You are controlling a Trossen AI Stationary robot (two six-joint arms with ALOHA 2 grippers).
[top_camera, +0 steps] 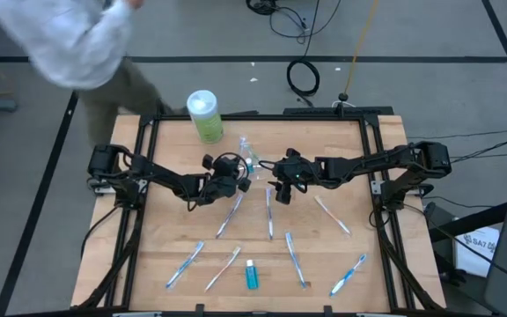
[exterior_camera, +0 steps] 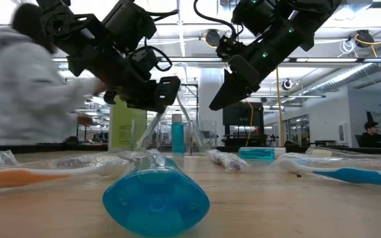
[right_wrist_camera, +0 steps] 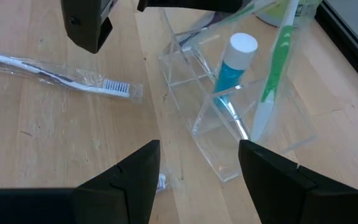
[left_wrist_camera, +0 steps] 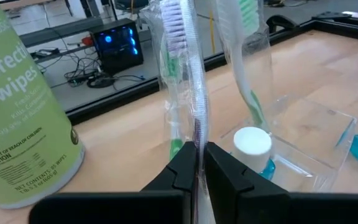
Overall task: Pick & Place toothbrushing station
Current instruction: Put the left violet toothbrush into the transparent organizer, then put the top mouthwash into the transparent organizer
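table: pale wood planks (top_camera: 165,211), dark metal frame
room: person in grey (top_camera: 69,40) seen behind
left gripper (left_wrist_camera: 199,163): clamped on wrapped toothbrush (left_wrist_camera: 185,68)
right gripper (right_wrist_camera: 197,168): fingers spread, over clear acrylic holder (right_wrist_camera: 229,124)

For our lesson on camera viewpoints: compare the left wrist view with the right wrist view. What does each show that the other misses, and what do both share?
Only the left wrist view shows the green disinfectant wipes canister above its base and the left gripper shut on a wrapped purple-bristled toothbrush.

Only the right wrist view shows the open right gripper and a wrapped toothbrush lying flat on the wooden table.

Both show the clear plastic organizer, its white-capped blue toothpaste tube and the upright green toothbrush.
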